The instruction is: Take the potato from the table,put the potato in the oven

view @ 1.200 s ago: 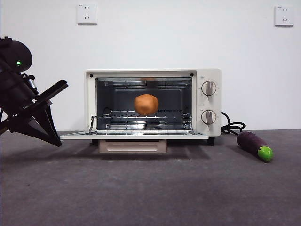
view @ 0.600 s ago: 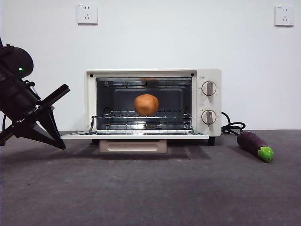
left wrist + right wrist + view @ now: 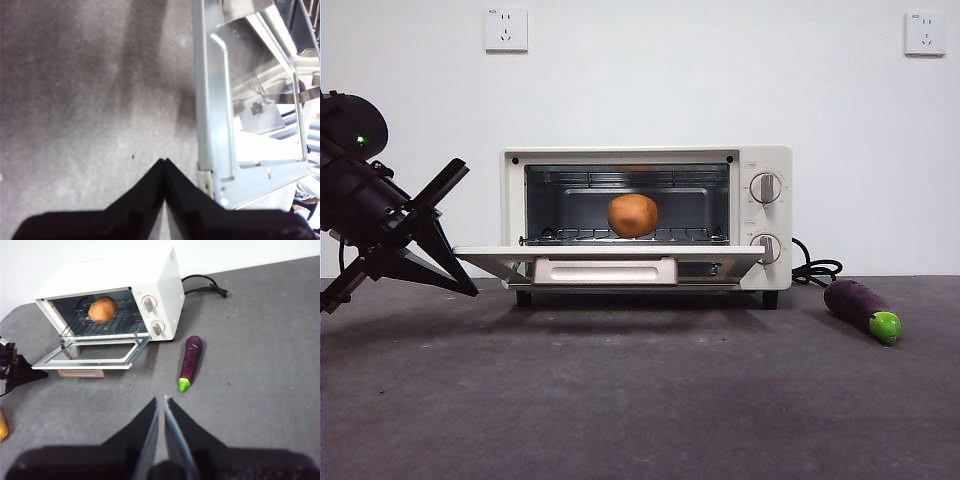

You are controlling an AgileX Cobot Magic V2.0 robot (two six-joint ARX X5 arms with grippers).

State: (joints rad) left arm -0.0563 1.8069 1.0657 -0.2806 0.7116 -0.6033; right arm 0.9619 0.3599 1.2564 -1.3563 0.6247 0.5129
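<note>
Across the dark grey speckled counter (image 3: 620, 400) we see our left claw (image 3: 460, 228), tips pressed together and empty, at the half-raised glass door's corner. Our rounded orange-brown potato (image 3: 633, 215) sits on the cream-white toaster oven's (image 3: 765, 160) rack. Our right claw (image 3: 164, 402) hovers, nearly closed, empty.

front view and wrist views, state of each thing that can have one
cream-white toaster oven: door partly open, about level
orange-brown potato: on the wire rack inside
purple eggplant: lying on the grey table
left gripper: shut, at door's corner
right gripper: shut, empty
</note>
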